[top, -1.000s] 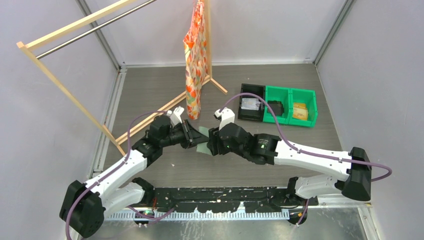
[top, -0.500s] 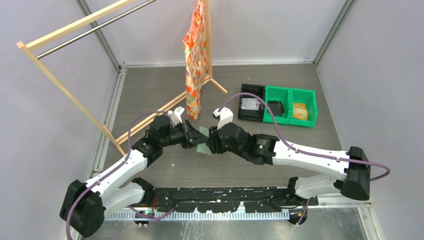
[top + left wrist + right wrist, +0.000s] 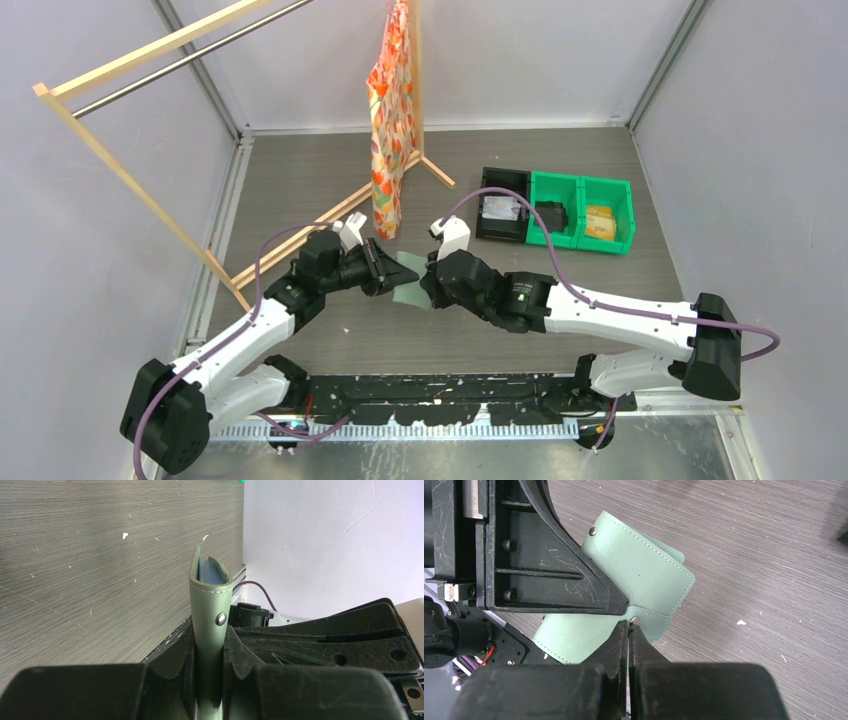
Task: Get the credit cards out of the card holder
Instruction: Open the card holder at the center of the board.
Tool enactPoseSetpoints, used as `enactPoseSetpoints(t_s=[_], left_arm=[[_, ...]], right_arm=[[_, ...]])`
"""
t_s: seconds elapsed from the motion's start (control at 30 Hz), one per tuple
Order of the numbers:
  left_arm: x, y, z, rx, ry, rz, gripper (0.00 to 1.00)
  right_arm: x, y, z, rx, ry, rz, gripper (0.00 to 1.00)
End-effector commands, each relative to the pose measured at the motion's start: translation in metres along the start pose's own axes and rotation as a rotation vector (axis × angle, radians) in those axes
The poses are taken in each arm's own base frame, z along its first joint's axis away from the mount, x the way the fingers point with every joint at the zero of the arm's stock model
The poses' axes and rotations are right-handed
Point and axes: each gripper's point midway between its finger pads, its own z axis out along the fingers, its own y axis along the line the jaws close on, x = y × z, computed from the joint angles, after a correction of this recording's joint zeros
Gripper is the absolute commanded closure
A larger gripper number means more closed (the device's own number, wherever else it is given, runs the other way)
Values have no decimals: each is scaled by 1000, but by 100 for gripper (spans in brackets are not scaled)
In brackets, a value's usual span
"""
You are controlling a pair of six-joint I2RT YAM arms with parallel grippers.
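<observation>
Clamping card holder (image 3: 210, 595) in left jaws, we hold it folded over tabletop (image 3: 100, 555). Right jaws clenched at snap tab (image 3: 635, 620); whether tab is caught, we cannot tell. Holder unopened, no card out yet; all extraction remains.

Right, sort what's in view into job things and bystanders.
Job: card holder, clamped in the left gripper; right gripper, shut by its snap tab.
Lying about: wooden clothes rack, patterned cloth hanging on it, black bin, green bins.
</observation>
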Motion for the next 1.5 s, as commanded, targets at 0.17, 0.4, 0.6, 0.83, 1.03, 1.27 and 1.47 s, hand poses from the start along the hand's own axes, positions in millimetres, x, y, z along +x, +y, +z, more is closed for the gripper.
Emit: enactPoseSetpoints(t_s=[0.17,0.4,0.6,0.83,1.03,1.27,1.47], left_arm=[[4,-48,-9,184,39,60,99],[4,-46,-13,171,23,71,99],[3,-46,-13,166,21,86,99],[5,-50,-16,191,42,159,99],[15,-40,-6,231,125,169,99],[11,-43,5,331,113,84,99],[11,-46,3,322,106,97,100]], right_arm=[[1,-37,-1,164,-43,32,99],[6,-53,-2,234,-47,77,99],[11,-63,-7,253,-42,126,99],[38,-105,-23,261,7,297,63],[7,-94,-47,-36,-121,514,49],[-8,-64,-52,-312,-142,681,34],[-18,-48,-47,-382,-115,673,24]])
